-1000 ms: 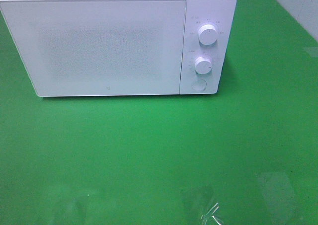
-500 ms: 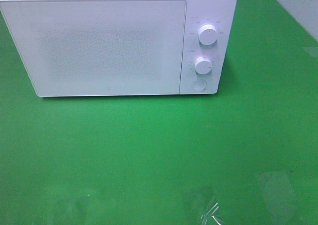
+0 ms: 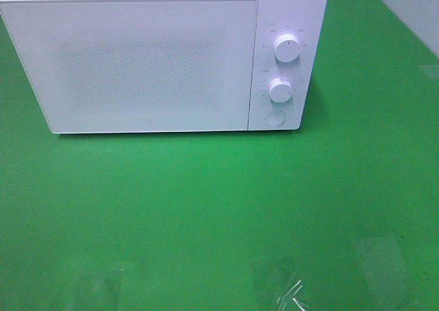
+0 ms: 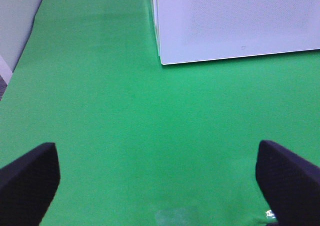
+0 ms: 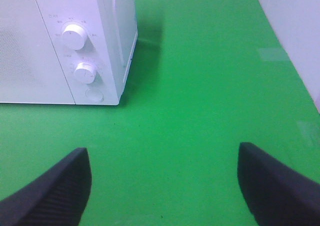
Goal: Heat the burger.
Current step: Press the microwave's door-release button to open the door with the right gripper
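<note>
The burger is out of view in every frame. A white microwave (image 3: 161, 60) stands at the back of the green table with its door shut; two round knobs (image 3: 286, 48) and a round button (image 3: 274, 118) sit on its right panel. Neither gripper shows in the high view. In the left wrist view my left gripper (image 4: 157, 186) is open, its dark fingertips (image 4: 27, 178) wide apart over bare green cloth, short of the microwave's left front corner (image 4: 162, 61). In the right wrist view my right gripper (image 5: 165, 183) is open and empty, short of the knob panel (image 5: 80, 71).
The green table cloth (image 3: 219, 208) stretches in front of the microwave. A pale wall (image 3: 411, 9) borders the table at the back right, and another pale wall (image 4: 15, 16) runs along its left side.
</note>
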Action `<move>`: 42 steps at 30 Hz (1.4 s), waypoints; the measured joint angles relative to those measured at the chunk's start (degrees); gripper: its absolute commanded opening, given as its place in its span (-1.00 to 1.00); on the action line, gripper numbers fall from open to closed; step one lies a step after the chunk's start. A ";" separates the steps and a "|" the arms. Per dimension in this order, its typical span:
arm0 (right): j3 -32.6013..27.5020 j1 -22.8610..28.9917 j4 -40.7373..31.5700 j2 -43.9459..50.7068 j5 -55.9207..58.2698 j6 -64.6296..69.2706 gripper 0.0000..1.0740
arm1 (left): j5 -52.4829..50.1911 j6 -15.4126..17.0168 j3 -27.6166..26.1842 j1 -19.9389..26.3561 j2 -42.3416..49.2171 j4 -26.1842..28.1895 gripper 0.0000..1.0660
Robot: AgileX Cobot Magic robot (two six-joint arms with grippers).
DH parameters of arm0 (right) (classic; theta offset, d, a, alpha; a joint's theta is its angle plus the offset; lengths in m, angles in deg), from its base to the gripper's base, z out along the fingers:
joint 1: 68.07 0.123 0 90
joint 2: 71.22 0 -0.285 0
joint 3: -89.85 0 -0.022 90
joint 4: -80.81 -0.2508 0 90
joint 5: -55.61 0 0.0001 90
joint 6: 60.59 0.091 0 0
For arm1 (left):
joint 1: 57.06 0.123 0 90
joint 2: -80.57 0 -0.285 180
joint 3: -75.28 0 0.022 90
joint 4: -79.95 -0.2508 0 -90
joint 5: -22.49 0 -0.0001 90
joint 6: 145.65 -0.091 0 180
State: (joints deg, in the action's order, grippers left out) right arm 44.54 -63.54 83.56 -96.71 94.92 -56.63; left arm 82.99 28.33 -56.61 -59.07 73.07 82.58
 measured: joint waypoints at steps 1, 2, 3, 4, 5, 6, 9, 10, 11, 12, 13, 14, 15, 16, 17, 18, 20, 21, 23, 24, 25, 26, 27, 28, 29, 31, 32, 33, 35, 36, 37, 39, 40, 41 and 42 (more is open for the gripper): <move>0.00 0.00 0.00 0.00 0.00 0.00 0.42 | 0.00 0.00 0.00 0.00 0.00 0.00 0.87; 0.00 0.00 0.00 -2.52 -2.29 0.00 0.42 | 0.00 0.00 0.00 0.00 0.00 0.00 0.87; 0.00 0.00 0.00 -2.52 -2.29 0.00 0.42 | 0.00 0.00 0.00 0.00 0.00 0.00 0.87; 0.00 0.00 0.00 -3.90 -3.44 0.00 0.42 | 0.00 0.00 0.00 0.00 0.00 0.00 0.87; 0.00 0.00 0.00 -3.90 -3.44 0.00 0.42 | 0.00 0.00 0.00 0.00 0.00 0.00 0.87; 0.00 0.00 -0.11 -6.42 -5.33 0.00 0.42 | 0.00 0.00 0.00 0.00 0.00 0.00 0.87; 0.00 0.00 -0.40 -11.52 -8.71 0.06 0.42 | 0.00 0.00 0.00 0.00 0.00 0.00 0.87; 0.00 0.00 -0.40 -11.52 -8.71 0.06 0.42 | 0.00 0.00 0.00 0.00 0.00 0.00 0.87; 0.00 0.00 -0.40 -12.83 -9.45 0.11 0.42 | 0.00 0.00 0.00 0.00 0.00 0.00 0.87; 0.00 0.00 -0.40 -12.83 -9.45 0.11 0.42 | 0.00 0.00 0.00 0.00 0.00 0.00 0.87; -0.46 0.00 -0.40 -15.30 -11.86 0.86 0.42 | 0.00 0.00 0.00 0.00 0.00 0.00 0.87; -0.46 0.00 -0.40 -15.30 -11.86 0.86 0.42 | 0.00 0.00 0.00 0.00 0.00 0.00 0.87; -1.66 0.00 -0.40 -17.30 -15.07 1.20 0.42 | 0.00 0.00 0.00 0.00 0.00 0.00 0.87; -3.50 0.00 -0.40 -19.14 -18.39 1.26 0.42 | 0.00 0.00 0.00 0.00 0.00 0.00 0.87; -3.50 0.00 -0.40 -19.14 -18.39 1.26 0.42 | 0.00 0.00 0.00 0.00 0.00 0.00 0.87; -5.61 0.00 -0.40 -21.03 -23.09 1.38 0.42 | 0.00 0.00 0.00 0.00 0.00 0.00 0.87; -7.51 0.00 -0.40 -22.57 -29.11 1.38 0.42 | 0.00 0.00 0.00 0.00 0.00 0.00 0.87; -7.51 0.00 -0.40 -22.57 -29.11 1.38 0.42 | 0.00 0.00 0.00 0.00 0.00 0.00 0.87; -9.34 0.00 -0.40 -24.18 -35.64 1.43 0.42 | 0.00 0.00 0.00 0.00 0.00 0.00 0.87; -10.71 0.00 -0.40 -25.78 -41.31 1.43 0.42 | 0.00 0.00 0.00 0.00 0.00 0.00 0.87; -10.71 0.00 -0.40 -25.78 -41.31 1.43 0.42 | 0.00 0.00 0.00 0.00 0.00 0.00 0.87; -11.40 0.00 -0.46 -26.76 -44.52 1.43 0.42 | 0.00 0.00 0.00 0.00 0.00 0.00 0.87; -12.61 0.00 -0.46 -28.88 -50.25 1.60 0.42 | 0.00 0.00 0.00 0.00 0.00 0.00 0.87; -12.61 0.00 -0.46 -28.88 -50.25 1.60 0.42 | 0.00 0.00 0.00 0.00 0.00 0.00 0.87; -13.75 0.00 -0.46 -31.63 -56.15 1.89 0.42 | 0.00 0.00 0.00 0.00 0.00 0.00 0.87; -14.67 0.00 -0.46 -34.21 -61.02 2.12 0.42 | 0.00 0.00 0.00 0.00 0.00 0.00 0.87; -14.67 0.00 -0.46 -34.21 -61.02 2.12 0.42 | 0.00 0.00 0.00 0.00 0.00 0.00 0.87; -15.36 0.00 -0.46 -36.84 -65.37 2.35 0.42 | 0.00 0.00 0.00 0.00 0.00 0.00 0.87; -16.04 0.00 -0.46 -39.88 -71.79 2.41 0.42 | 0.00 0.00 0.00 0.00 0.00 0.00 0.87; -16.04 0.00 -0.46 -39.88 -71.79 2.41 0.42 | 0.00 0.00 0.00 0.00 0.00 0.00 0.87; -16.62 0.00 -0.46 -42.34 -76.20 2.41 0.42 | 0.00 0.00 0.00 0.00 0.00 0.00 0.87; -17.07 0.00 -0.46 -44.29 -79.24 2.41 0.42 | 0.00 0.00 0.00 0.00 0.00 0.00 0.87; -17.88 0.00 -0.92 -47.67 -83.82 2.35 0.42 | 0.00 0.00 0.00 0.00 0.00 0.00 0.87; -17.88 0.00 -0.92 -47.67 -83.82 2.35 0.42 | 0.00 0.00 0.00 0.00 0.00 0.00 0.87; -18.51 0.46 -2.18 -50.71 -87.32 1.89 0.42 | 0.00 0.00 0.00 0.00 0.00 0.00 0.87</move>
State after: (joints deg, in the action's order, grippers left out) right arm 26.04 -63.09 81.38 -147.42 7.60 -54.74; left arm 82.99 28.33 -56.61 -59.07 73.07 82.58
